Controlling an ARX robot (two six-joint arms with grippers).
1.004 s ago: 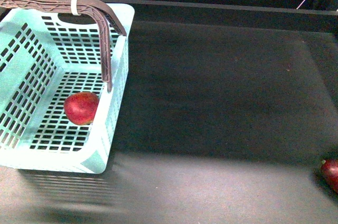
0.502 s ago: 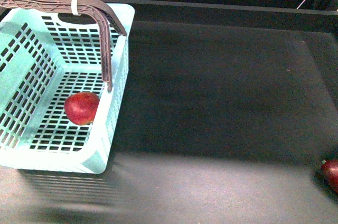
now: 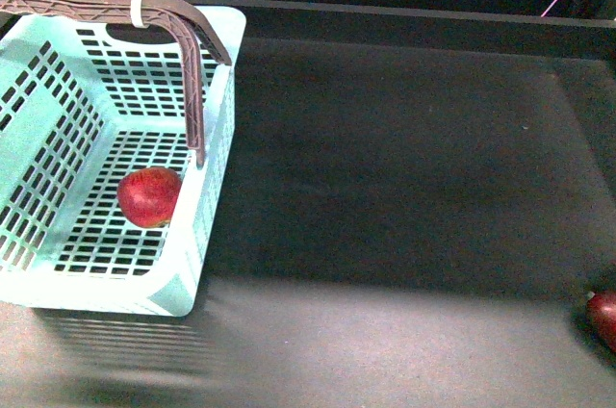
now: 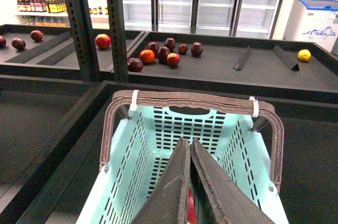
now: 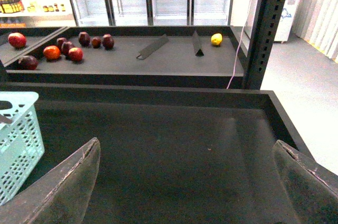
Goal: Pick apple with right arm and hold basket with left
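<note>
The mint-green basket (image 3: 214, 100) stands at the left of the dark surface in the front view, its brown handle (image 3: 115, 6) swung up. The red apple (image 3: 148, 196) lies on the basket's slotted floor, near its right wall. Neither gripper shows in the front view. In the left wrist view my left gripper (image 4: 189, 140) is shut, hanging over the basket (image 4: 134, 150) with nothing between its fingers; a red sliver of the apple (image 4: 191, 209) shows behind them. My right gripper (image 5: 185, 142) stands wide open above bare dark surface, right of the basket's corner (image 5: 18, 139).
A darker maroon apple (image 3: 604, 317) lies at the front right edge. Behind a raised lip, a back shelf holds several apples (image 4: 163, 54) and a yellow fruit (image 5: 216, 39). Metal uprights (image 4: 79, 23) (image 5: 266, 28) rise at the back.
</note>
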